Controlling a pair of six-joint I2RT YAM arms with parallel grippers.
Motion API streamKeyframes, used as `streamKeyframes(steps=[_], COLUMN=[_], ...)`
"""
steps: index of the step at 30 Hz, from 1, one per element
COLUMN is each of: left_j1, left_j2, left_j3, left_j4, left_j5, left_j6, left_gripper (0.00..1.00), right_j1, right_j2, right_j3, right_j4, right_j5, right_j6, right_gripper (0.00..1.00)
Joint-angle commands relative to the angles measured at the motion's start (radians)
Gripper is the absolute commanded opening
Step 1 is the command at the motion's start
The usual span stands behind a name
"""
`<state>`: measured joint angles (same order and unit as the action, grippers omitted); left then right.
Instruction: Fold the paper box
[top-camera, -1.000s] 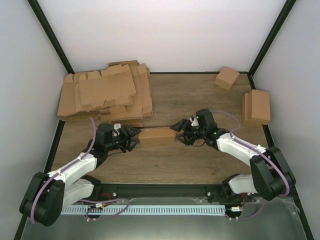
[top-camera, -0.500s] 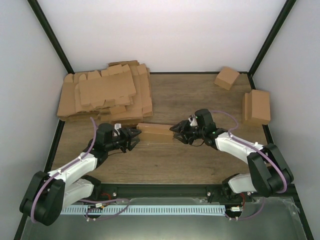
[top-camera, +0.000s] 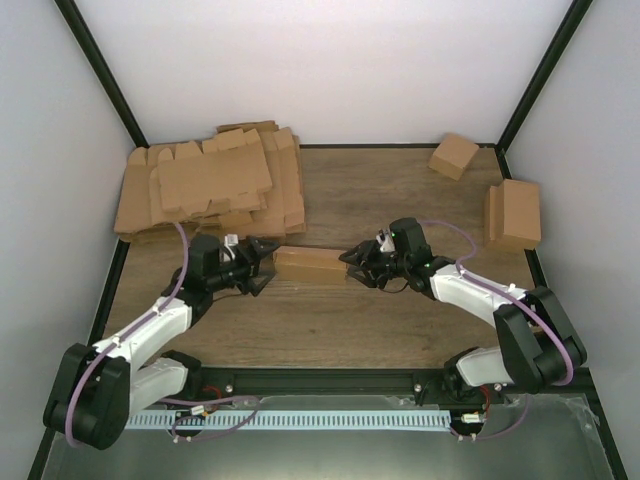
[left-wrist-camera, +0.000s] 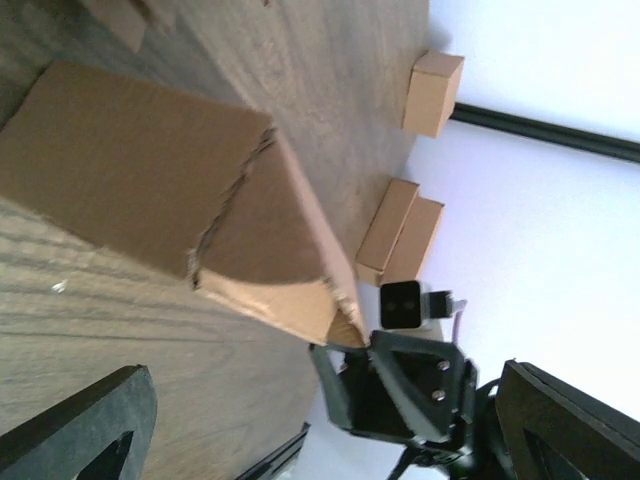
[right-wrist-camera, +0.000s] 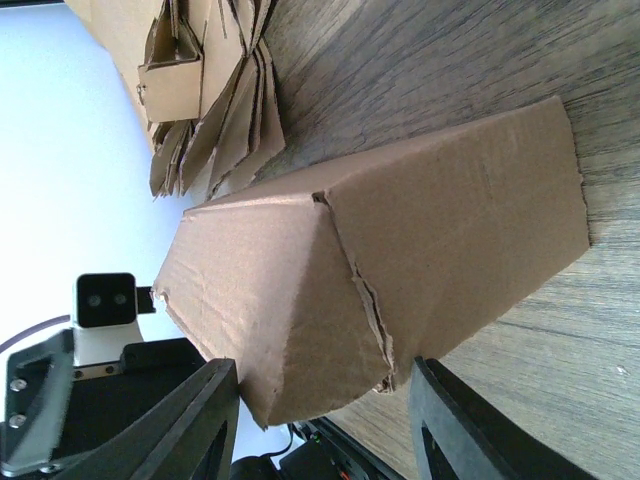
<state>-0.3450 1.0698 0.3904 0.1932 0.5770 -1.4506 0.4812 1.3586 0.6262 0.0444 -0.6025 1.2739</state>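
The paper box (top-camera: 308, 265) is folded into a long closed brown shape and is held above the wooden table between the two grippers. My left gripper (top-camera: 263, 263) is open at the box's left end. In the left wrist view the box (left-wrist-camera: 170, 190) lies ahead of the wide-open fingers (left-wrist-camera: 85, 430), and the right gripper shows beyond its far end. My right gripper (top-camera: 354, 266) holds the box's right end. In the right wrist view the near end of the box (right-wrist-camera: 400, 260) sits between the fingers (right-wrist-camera: 190, 420).
A pile of flat brown blanks (top-camera: 210, 190) fills the back left and shows in the right wrist view (right-wrist-camera: 210, 100). A small cube-like box (top-camera: 453, 155) sits at the back right. Folded boxes (top-camera: 513, 212) stand by the right wall.
The box has moved a little toward the back and turned slightly. My left gripper has moved toward the back with it. My right gripper has shifted slightly left.
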Motion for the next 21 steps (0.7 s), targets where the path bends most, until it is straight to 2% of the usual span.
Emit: streamKeyframes(steps=[1, 8, 21], left_j1=[0.034, 0.048, 0.050], left_j2=[0.031, 0.106, 0.134], left_j3=[0.072, 0.110, 0.123], left_j4=[-0.040, -0.054, -0.059], left_j5=[0.045, 0.065, 0.061], left_j6=[0.090, 0.127, 0.156], left_gripper=[0.99, 1.00, 0.99], right_j1=[0.005, 0.005, 0.006], right_j2=[0.002, 0.006, 0.015], right_j3=[0.033, 0.035, 0.033], right_j4=[-0.042, -0.040, -0.031], right_j5=[0.012, 0.015, 0.003], right_j6=[-0.019, -0.022, -0.022], right_gripper=[0.49, 0.49, 0.49])
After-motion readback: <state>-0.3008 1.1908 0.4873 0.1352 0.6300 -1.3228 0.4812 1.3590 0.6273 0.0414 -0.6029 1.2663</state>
